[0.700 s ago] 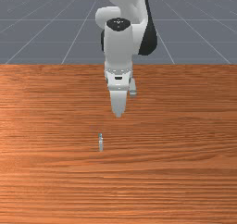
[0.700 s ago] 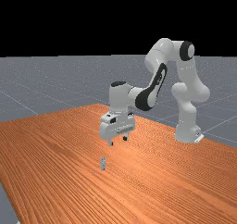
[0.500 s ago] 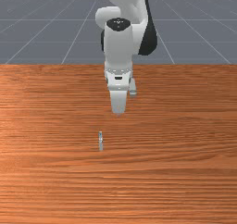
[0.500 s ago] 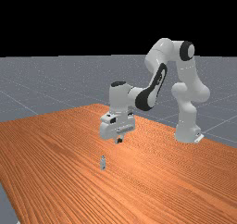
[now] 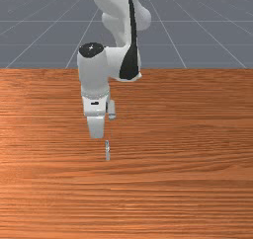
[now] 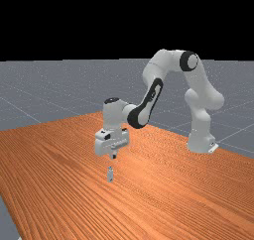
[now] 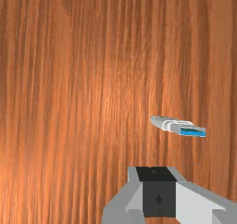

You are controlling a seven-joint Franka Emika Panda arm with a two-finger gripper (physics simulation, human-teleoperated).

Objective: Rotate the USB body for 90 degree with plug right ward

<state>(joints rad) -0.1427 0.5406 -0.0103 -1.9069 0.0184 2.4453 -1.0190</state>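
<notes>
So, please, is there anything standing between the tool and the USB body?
Nothing visible does: in the far view, the tool hovers higher than the USB body, with only air between them. Being shut, it would probably have to open first.

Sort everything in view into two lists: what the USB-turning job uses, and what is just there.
For the job:
- USB body, standing on the wood, blue at one end
- gripper, shut on nothing, above the table

Just there:
- wooden table, only the support
- grey floor with pale lines, beyond the table
</notes>
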